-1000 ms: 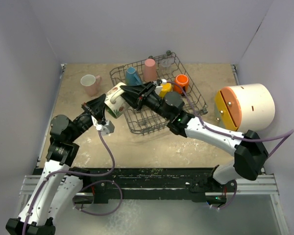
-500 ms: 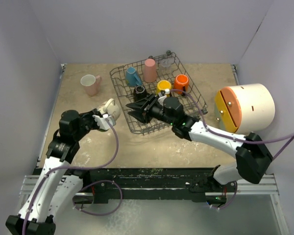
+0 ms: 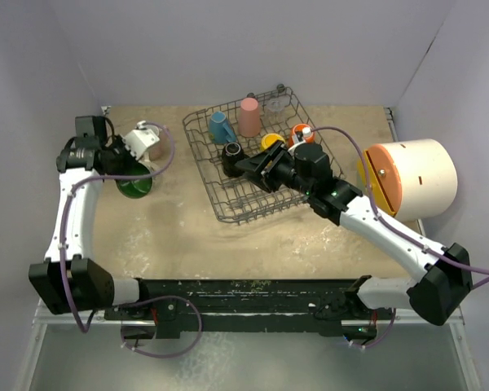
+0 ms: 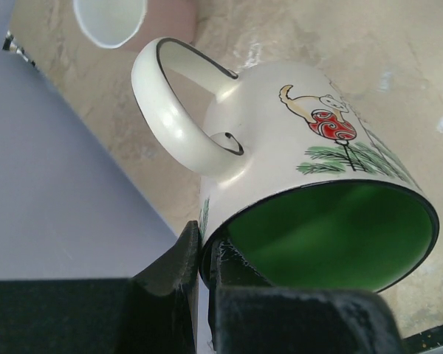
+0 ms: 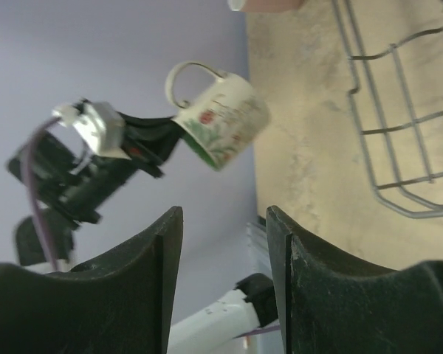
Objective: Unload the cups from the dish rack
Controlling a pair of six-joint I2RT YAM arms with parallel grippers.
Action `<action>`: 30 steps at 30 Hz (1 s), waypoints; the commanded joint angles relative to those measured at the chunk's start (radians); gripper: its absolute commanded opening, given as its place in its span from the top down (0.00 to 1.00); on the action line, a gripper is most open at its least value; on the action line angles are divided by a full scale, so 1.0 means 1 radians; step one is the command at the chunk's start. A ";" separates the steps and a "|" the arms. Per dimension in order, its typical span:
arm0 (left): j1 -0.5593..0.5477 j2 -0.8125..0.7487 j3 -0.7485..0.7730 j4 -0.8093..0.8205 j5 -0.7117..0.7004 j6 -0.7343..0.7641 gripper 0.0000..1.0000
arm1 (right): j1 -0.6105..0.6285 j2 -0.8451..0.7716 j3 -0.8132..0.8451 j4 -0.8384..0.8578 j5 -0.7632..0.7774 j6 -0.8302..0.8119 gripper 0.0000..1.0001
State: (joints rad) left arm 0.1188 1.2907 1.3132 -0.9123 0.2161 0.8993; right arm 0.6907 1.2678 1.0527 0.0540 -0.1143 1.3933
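My left gripper (image 4: 205, 273) is shut on the rim of the cream mug (image 4: 303, 162), one finger inside its green interior. The mug (image 3: 134, 181) hangs tilted over the table's left side, next to the pale pink mug (image 3: 152, 145). The dish rack (image 3: 228, 208) holds the blue cup (image 3: 222, 128), the pink tumbler (image 3: 249, 116), the clear glass (image 3: 277, 102) and the black (image 3: 231, 155), yellow (image 3: 270, 141) and orange (image 3: 301, 134) cups. My right gripper (image 3: 248, 169) hovers open and empty over the rack, beside the black cup. The right wrist view shows the cream mug (image 5: 221, 122) beyond my right gripper (image 5: 223, 217).
A big white cylinder (image 3: 416, 179) with an orange end lies at the right edge, next to the rack. White walls close in the table on the left, back and right. The pale pink mug (image 4: 133, 18) stands close beyond the held mug.
My right gripper let go of the cream mug, opened and drew back over the rack. My left arm swung the mug from beside the rack to the far left, near the pale pink mug.
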 commanded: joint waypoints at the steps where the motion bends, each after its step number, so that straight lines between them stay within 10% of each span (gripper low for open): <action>1: 0.031 0.085 0.148 -0.020 -0.003 -0.076 1.00 | -0.029 -0.017 0.016 -0.111 0.042 -0.122 0.48; 30: 0.141 0.932 0.862 -0.095 -0.164 -0.209 1.00 | -0.088 0.085 0.234 -0.365 0.287 -0.656 0.34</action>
State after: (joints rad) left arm 0.2485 2.1811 2.0476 -1.0763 0.0631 0.7147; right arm 0.6121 1.3121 1.2453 -0.3157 0.1623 0.8604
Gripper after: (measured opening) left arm 0.044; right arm 0.658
